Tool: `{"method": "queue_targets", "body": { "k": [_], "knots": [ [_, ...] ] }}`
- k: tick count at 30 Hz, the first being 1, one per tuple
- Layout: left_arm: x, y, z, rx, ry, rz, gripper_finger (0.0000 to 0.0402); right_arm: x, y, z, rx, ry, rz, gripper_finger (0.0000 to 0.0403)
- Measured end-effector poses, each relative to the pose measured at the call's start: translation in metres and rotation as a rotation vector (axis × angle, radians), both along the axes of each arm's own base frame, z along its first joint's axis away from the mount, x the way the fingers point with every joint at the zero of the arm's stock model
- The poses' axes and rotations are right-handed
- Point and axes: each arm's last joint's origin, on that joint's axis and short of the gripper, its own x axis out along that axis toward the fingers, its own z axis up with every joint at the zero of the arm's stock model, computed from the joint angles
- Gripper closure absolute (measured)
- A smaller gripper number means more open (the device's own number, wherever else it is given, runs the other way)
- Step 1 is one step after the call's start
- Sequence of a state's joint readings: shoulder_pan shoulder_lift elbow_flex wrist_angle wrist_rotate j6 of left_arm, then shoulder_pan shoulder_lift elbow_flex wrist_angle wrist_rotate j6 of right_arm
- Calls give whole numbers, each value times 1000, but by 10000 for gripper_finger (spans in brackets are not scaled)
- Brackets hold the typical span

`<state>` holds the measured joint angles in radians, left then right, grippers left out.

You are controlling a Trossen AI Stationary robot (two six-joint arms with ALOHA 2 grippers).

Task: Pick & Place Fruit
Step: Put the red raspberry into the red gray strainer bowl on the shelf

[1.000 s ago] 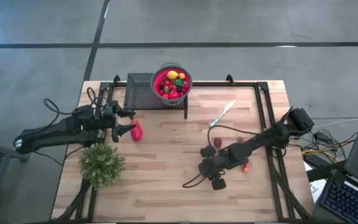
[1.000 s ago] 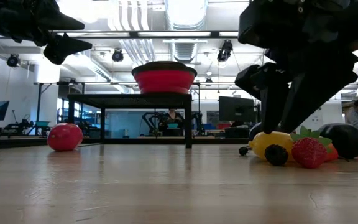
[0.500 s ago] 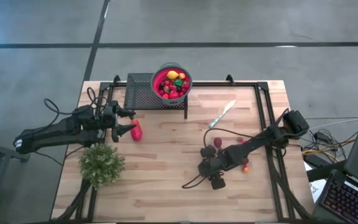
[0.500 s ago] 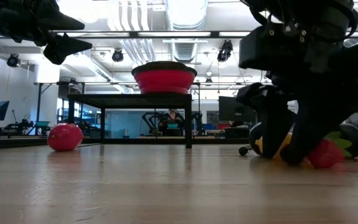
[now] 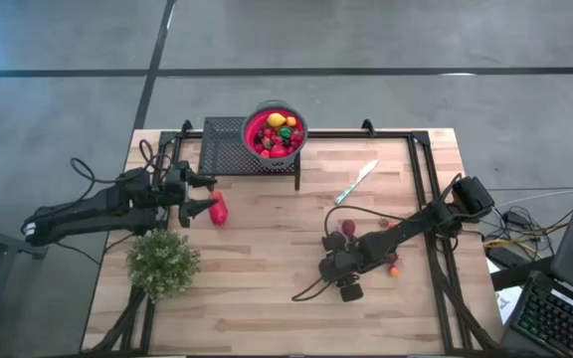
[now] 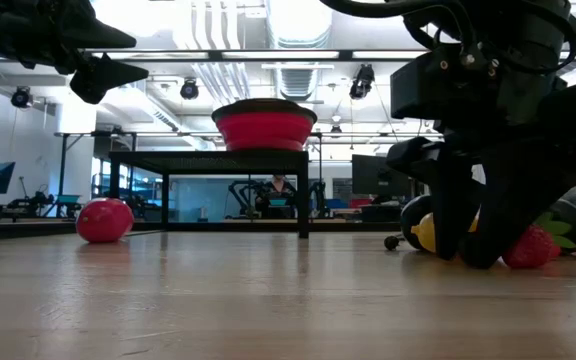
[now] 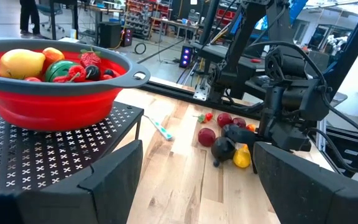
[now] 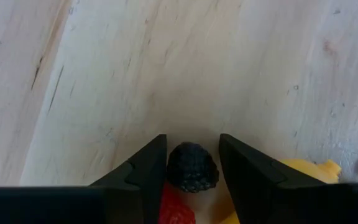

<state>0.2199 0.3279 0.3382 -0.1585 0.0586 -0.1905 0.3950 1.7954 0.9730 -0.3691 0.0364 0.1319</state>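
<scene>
Loose fruit lies at the table's right: a yellow piece (image 6: 425, 232), a strawberry (image 6: 530, 248), maroon and red pieces (image 5: 336, 241). My right gripper (image 8: 193, 163) points steeply down into this cluster, part open around a small dark berry (image 8: 193, 167). More fruit fills the red bowl (image 5: 275, 132) on the black mesh stand (image 5: 227, 147). The larger red piece (image 5: 218, 209) lies on the table at the left. My left gripper (image 7: 197, 186) hovers open beside it, above the table. My right gripper has the dark berry between its two fingers, one on each side (image 8: 169, 168). The fingers come from above, slanting down from the table's right. The berry lies low by the table top, next to the strawberry and the yellow piece; whether it rests on the wood I cannot tell.
A silver knife (image 5: 356, 181) lies between the stand and the fruit cluster. A bushy green plant (image 5: 162, 261) stands near the front left. Bare wood stretches across the table's middle and front (image 5: 257, 268). A black cable (image 5: 306, 290) trails by my right gripper.
My right gripper has sunk onto the fruit cluster and tipped steeper, its fingers now standing on the table around the dark berry. The strawberry has been nudged a little aside. My left arm has kept still.
</scene>
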Motion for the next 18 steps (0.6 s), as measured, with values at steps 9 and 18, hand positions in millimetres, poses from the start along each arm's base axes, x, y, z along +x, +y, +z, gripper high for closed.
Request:
{"method": "queue_targets", "body": {
  "k": [9,18],
  "knots": [
    [0,0,0,0,0,0,90,-3,-1,0,-4,36,-21,261],
    [0,0,0,0,0,0,90,-3,-1,0,-1,41,-23,258]
  ]
}}
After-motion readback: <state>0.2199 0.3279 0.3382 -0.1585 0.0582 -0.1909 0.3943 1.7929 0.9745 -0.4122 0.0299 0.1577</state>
